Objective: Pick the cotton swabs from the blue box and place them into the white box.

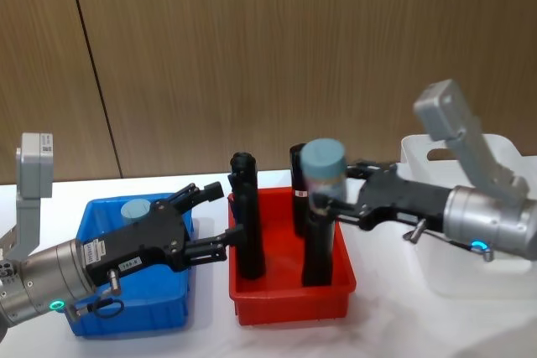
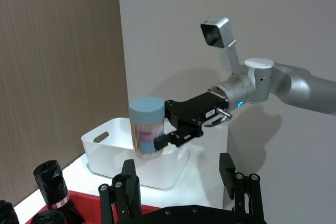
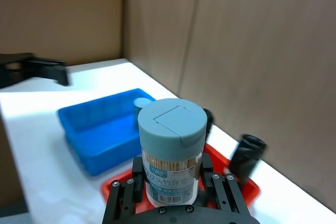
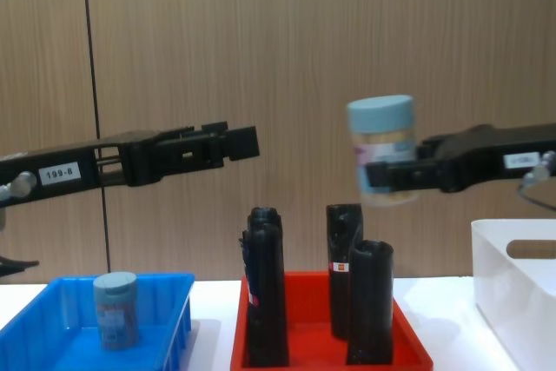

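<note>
My right gripper (image 1: 325, 200) is shut on a tub of cotton swabs (image 1: 323, 165), a clear cylinder with a pale blue-grey lid, held upright in the air above the red tray. The right wrist view shows that tub (image 3: 170, 150) between the fingers, tan sticks visible inside. A second tub of cotton swabs (image 4: 115, 308) stands in the blue box (image 1: 126, 324) at the left. My left gripper (image 1: 220, 217) hovers open and empty over the blue box's right side. The white box (image 1: 470, 274) stands at the far right, beyond the held tub.
A red tray (image 1: 289, 303) sits between the two boxes, with several tall black cylinders (image 1: 247, 224) standing in it, just below the held tub. A wood-panelled wall runs behind the white table.
</note>
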Tool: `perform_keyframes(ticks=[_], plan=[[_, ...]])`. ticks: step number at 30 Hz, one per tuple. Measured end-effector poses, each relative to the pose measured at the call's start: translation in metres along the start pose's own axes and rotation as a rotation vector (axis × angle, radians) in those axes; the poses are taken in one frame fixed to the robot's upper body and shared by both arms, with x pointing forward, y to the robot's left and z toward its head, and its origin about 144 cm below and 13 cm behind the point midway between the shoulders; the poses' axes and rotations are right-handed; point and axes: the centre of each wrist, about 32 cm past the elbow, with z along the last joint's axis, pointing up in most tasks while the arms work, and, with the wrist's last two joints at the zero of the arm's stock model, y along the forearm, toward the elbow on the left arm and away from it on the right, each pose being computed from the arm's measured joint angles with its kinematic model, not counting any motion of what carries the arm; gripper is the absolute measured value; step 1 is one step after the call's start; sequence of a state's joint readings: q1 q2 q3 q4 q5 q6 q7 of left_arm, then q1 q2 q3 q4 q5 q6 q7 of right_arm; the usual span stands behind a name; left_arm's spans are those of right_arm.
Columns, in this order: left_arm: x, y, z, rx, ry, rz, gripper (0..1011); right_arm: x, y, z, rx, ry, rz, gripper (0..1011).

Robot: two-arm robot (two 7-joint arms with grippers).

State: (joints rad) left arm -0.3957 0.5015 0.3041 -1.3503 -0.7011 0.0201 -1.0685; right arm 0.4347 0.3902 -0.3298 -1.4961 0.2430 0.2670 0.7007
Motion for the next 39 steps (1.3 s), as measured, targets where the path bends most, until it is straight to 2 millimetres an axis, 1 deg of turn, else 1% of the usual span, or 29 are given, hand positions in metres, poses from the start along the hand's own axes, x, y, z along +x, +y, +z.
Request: perform_keyframes(ticks=[11, 18, 20, 21, 31, 39], plan=[[0.000, 0.000, 0.000, 0.000, 0.000, 0.000, 1004, 0.024, -0.018, -0.017, -0.015, 0.060, -0.171, 622], [0.000, 0.000, 0.000, 0.000, 0.000, 0.000, 1004, 0.036, -0.024, -0.026, -0.031, 0.090, -0.263, 622], [0.000, 0.000, 0.000, 0.000, 0.000, 0.000, 1004, 0.043, -0.027, -0.030, -0.043, 0.104, -0.313, 622], [0.000, 0.000, 0.000, 0.000, 0.000, 0.000, 1004, 0.043, -0.027, -0.030, -0.043, 0.104, -0.313, 622], [0.000, 0.000, 0.000, 0.000, 0.000, 0.000, 1004, 0.066, -0.029, -0.050, -0.111, 0.153, -0.471, 622], [0.000, 0.000, 0.000, 0.000, 0.000, 0.000, 1004, 0.081, -0.029, -0.065, -0.166, 0.174, -0.545, 622]])
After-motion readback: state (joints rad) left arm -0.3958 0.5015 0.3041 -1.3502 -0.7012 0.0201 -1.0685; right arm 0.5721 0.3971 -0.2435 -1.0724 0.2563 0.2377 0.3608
